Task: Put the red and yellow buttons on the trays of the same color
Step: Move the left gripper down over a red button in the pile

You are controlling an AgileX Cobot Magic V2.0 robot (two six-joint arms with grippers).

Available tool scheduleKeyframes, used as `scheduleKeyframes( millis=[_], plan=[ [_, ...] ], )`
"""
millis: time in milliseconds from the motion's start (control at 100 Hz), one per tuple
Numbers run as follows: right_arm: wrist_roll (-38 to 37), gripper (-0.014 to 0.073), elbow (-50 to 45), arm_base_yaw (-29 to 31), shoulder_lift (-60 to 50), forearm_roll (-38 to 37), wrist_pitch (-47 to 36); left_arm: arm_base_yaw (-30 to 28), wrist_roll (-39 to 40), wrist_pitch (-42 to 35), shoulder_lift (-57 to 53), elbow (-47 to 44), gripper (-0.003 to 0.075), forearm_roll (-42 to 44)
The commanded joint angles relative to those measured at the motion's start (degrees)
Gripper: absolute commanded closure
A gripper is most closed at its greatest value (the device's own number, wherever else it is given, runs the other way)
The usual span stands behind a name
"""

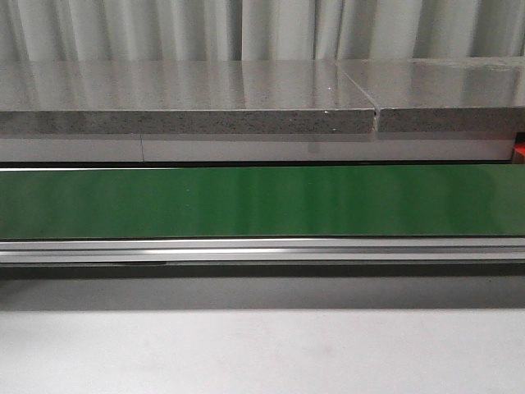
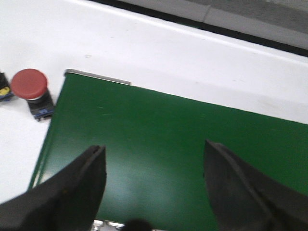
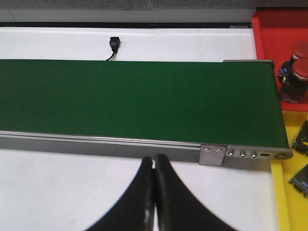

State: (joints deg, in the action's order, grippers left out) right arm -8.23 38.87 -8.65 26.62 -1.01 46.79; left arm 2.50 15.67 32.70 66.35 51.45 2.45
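Front view: showed only the green conveyor belt [image 1: 262, 201], two grey slabs [image 1: 189, 103] behind it, white table [image 1: 262, 353] before it; no buttons, trays or grippers.

Left wrist view: found left gripper [image 2: 154, 185] above the belt, jaws wide apart, holding nothing; one red button [image 2: 30, 84] on the table just beside the belt's end.

Right wrist view: found right gripper [image 3: 154, 171] beside the belt's rail, jaws pressed together, empty. Counted one red tray [image 3: 269, 33] carrying two more red buttons [image 3: 301, 67], one yellow tray [image 3: 288, 192] adjoining it, two dark items [image 3: 302, 159] inside.

A green belt [image 1: 262, 201] beneath two speckled grey slabs [image 1: 189, 107], with red buttons [image 2: 29, 83] and a red tray [image 3: 276, 33]
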Motion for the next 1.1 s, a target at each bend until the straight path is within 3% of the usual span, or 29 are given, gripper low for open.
scheduleKeyframes(
  millis=[0, 310, 540, 740, 1090],
  plan=[
    [0.7, 0.0660, 1.3, -0.1, 0.1, -0.1, -4.0, -3.6, 0.8, -1.7, 1.9, 3.5, 0.0256, -0.8],
    [0.7, 0.0660, 1.3, -0.1, 0.1, -0.1, -4.0, -15.4, 0.8, 8.2, 14.4, 12.4, 0.0276, -3.9],
    [0.7, 0.0660, 1.3, -0.1, 0.1, -0.1, -4.0, -22.9, 3.6, 10.8, 22.9, 17.9, 0.0276, -19.7],
    [0.7, 0.0660, 1.3, -0.1, 0.1, -0.1, -4.0, -24.3, 3.7, 17.2, 30.5, 25.1, 0.0276, -20.7],
    [0.7, 0.0660, 1.3, -0.1, 0.1, -0.1, -4.0, -24.3, 4.8, 18.2, 38.8, 31.6, 0.0277, -21.4]
  ],
)
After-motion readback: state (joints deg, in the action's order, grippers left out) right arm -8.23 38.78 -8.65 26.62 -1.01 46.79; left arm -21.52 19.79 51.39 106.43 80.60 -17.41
